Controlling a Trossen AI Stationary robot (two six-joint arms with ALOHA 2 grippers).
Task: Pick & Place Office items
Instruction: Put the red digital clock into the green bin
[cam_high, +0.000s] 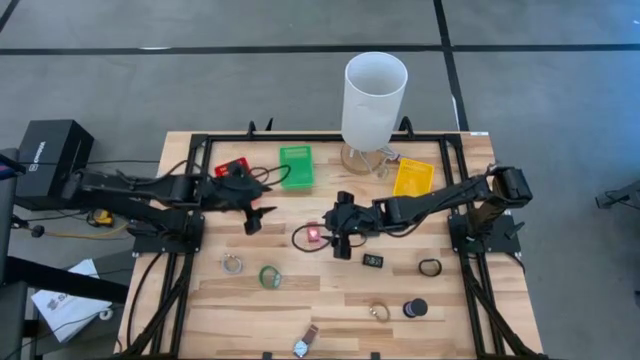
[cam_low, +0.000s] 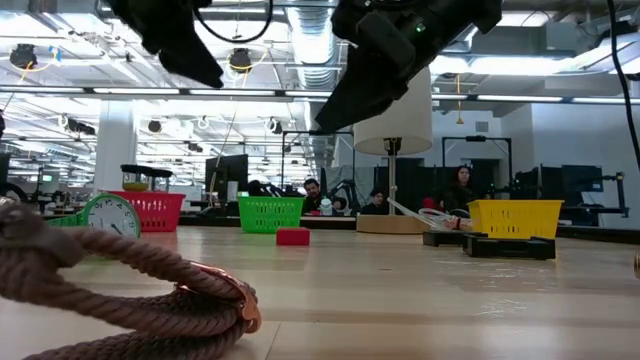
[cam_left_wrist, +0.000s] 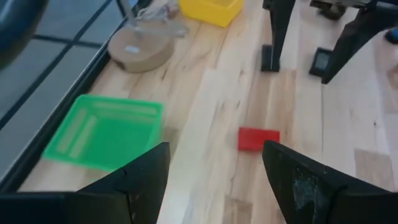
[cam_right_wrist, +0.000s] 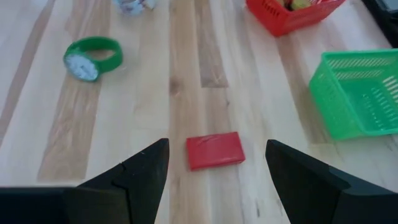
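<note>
A red block lies flat on the table's middle, seen too in the right wrist view and the left wrist view. My right gripper hovers open just right of it, tilted down, fingers clear of it. My left gripper hangs open above the table left of the block, nothing between its fingers. A green wristwatch lies nearer the front, also in the right wrist view. Rings, a small black block and a black cylinder lie scattered on the front half.
Red bin, green bin and yellow bin stand along the far side. A tall white cylinder stands on a round base at the far edge. A black frame borders the table. A rope-like item lies by the near edge.
</note>
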